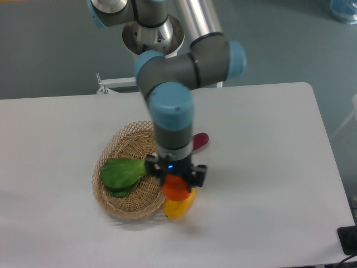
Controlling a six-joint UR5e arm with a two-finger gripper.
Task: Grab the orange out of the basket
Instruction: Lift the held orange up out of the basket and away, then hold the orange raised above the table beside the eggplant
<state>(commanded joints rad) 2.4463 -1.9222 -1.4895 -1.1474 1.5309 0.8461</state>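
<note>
Directly beneath the arm's blue-capped wrist, the claw (pixel 176 183) points down at the worktop (pixel 262 167), with the orange (pixel 175 188) sitting right at its tip, apparently pinched between the fingers; the dark housing hides the fingers themselves, so the grip cannot be confirmed. The orange hangs above the basket's (pixel 120 146) right-hand edge, over its rim or just outside it. Below the claw, on the table well beneath the orange, rests a yellow fruit (pixel 178 209), just outside the basket. To the left of the claw, inside the basket, lies a green leafy vegetable (pixel 121 174). Behind the claw, just to its right, a dark red object (pixel 201 140) peeks out from the arm's side.
</note>
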